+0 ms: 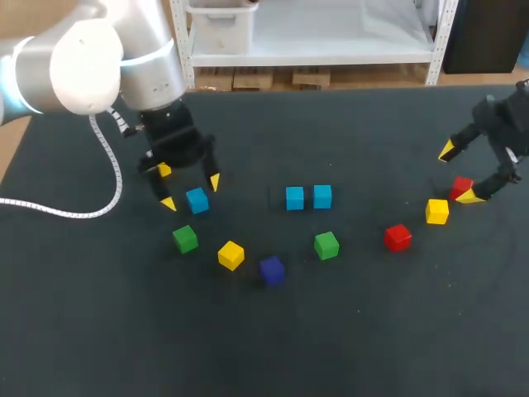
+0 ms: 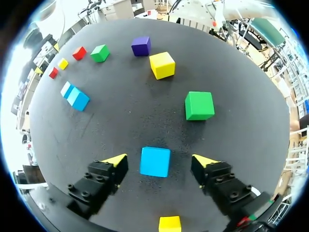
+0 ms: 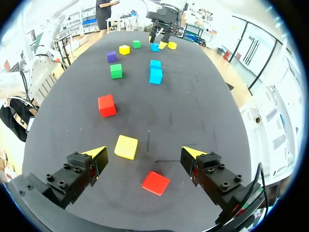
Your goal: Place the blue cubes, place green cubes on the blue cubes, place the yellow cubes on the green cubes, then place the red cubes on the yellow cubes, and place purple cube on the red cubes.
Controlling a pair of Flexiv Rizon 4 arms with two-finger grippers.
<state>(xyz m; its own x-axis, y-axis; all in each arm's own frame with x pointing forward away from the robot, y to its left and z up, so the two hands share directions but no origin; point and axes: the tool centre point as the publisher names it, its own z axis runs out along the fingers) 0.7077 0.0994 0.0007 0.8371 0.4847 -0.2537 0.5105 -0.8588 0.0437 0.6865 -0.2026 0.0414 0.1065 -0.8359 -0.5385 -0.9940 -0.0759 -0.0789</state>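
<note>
My left gripper [image 1: 192, 192] stands open around a lone blue cube [image 1: 197, 200]. In the left wrist view that blue cube [image 2: 155, 161] lies between the fingers with a gap on each side. Two more blue cubes [image 1: 294, 198] [image 1: 322, 196] sit side by side at the table's middle. My right gripper [image 1: 458, 173] hangs open at the far right over a red cube [image 1: 460, 187]. The right wrist view shows this red cube [image 3: 155, 182] low between the fingers, untouched, with a yellow cube [image 3: 126, 146] just ahead.
Loose on the dark table lie two green cubes [image 1: 185, 239] [image 1: 326, 245], a yellow cube [image 1: 231, 255], a purple cube [image 1: 272, 270], a second red cube [image 1: 397, 237] and a yellow cube [image 1: 437, 211]. Another yellow cube [image 1: 164, 170] sits behind the left gripper.
</note>
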